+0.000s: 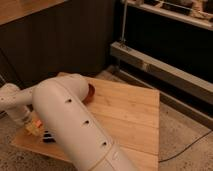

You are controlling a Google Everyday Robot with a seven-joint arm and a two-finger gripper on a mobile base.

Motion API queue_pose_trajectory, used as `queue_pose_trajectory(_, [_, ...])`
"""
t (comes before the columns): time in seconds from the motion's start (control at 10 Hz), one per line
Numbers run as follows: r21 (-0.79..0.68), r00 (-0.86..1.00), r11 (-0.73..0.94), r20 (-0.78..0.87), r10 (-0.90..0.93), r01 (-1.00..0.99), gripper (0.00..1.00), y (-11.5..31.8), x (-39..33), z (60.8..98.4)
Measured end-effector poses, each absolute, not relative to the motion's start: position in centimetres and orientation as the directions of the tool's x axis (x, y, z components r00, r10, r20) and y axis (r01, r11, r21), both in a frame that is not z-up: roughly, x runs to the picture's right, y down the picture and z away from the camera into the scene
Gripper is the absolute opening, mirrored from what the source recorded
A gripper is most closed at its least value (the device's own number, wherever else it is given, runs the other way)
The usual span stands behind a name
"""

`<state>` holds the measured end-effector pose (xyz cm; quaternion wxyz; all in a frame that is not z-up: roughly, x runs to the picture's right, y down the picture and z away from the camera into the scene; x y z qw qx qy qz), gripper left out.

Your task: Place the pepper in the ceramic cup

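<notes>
My white arm [70, 120] fills the left and middle of the camera view and bends back toward the left end of the wooden board [130, 115]. My gripper [35, 128] hangs low over that left end, mostly in view just left of the arm. A small bright-orange patch, the pepper [36, 122], shows right at the gripper; I cannot tell whether it is held or lying on the board. The blue-grey ceramic cup is hidden from view.
A reddish-brown round bowl [90, 93] peeks out from behind the arm at the board's far side. A small dark object [48, 135] lies by the gripper. A metal shelf rail [160, 70] runs behind the board, and a cable [187, 147] lies on the speckled floor at right.
</notes>
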<state>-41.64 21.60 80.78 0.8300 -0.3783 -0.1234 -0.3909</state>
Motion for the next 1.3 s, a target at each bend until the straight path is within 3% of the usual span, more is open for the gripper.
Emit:
queue_pose_trajectory(0.1, [-0.536,0.665,0.405,0.501,-0.554,0.741,0.64,21.76,-41.57,80.98])
queue_pose_trajectory(0.4, [-0.551,0.667,0.390,0.505,-0.547,0.738,0.40,22.20,-41.45,81.33])
queue_pose_trajectory(0.5, [-0.557,0.667,0.384,0.508,-0.545,0.737,0.38,22.33,-41.43,81.40])
queue_pose_trajectory(1.3, [-0.590,0.697,0.388,0.495,-0.519,0.708,0.38,21.83,-41.49,81.88])
